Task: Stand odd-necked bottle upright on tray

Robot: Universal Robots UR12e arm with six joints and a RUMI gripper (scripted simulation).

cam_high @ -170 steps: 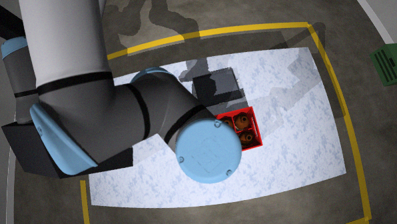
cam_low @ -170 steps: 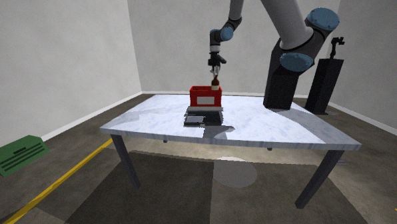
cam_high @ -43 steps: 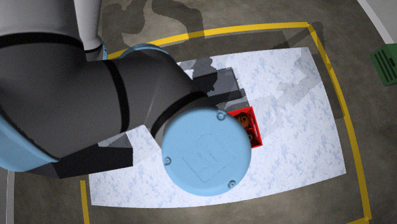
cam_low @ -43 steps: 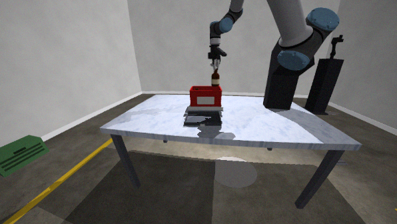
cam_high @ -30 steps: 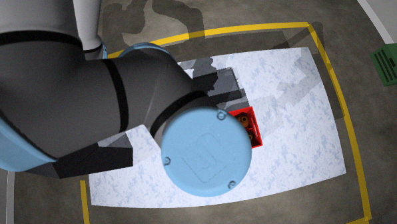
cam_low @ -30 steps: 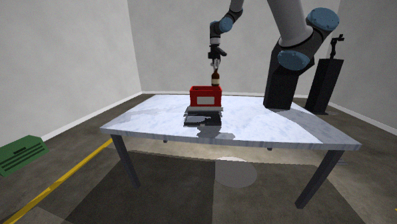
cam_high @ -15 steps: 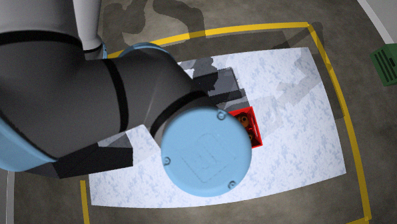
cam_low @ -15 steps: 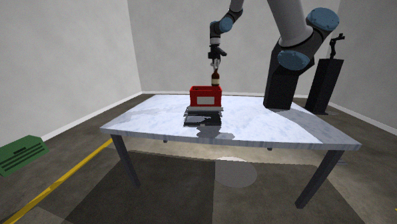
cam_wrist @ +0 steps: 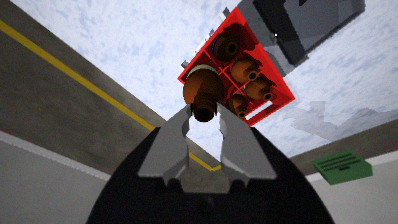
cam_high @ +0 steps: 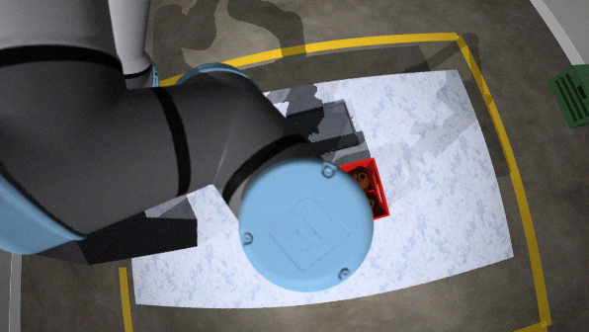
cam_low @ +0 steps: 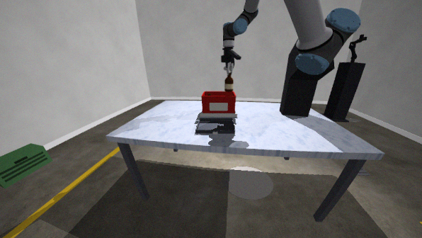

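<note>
Top: red crate (cam_high: pixel 381 190) (cam_low: pixel 218 103) (cam_wrist: pixel 287 89), part hid. under arm; dark tray (cam_high: pixel 341 124) (cam_low: pixel 215 126) (cam_wrist: pixel 320 37) nearby.
Ext.: gripper (cam_low: pixel 229 69) (cam_wrist: pixel 203 103) w/ 1 brown bottle (cam_low: pixel 229 84) (cam_wrist: pixel 202 89), upright, just above crate.
Wrist: fingers clenched on bottle neck; 4 other bottles (cam_wrist: pixel 244 70) in crate.

green box (cam_high: pixel 573 96) (cam_low: pixel 25 163) (cam_wrist: pixel 343 166), dark slots | yellow floor line (cam_high: pixel 526 237) (cam_low: pixel 65 191) (cam_wrist: pixel 75 69) | black pedestal (cam_low: pixel 345 90), small dark arm (cam_low: pixel 353 49) on top
</note>
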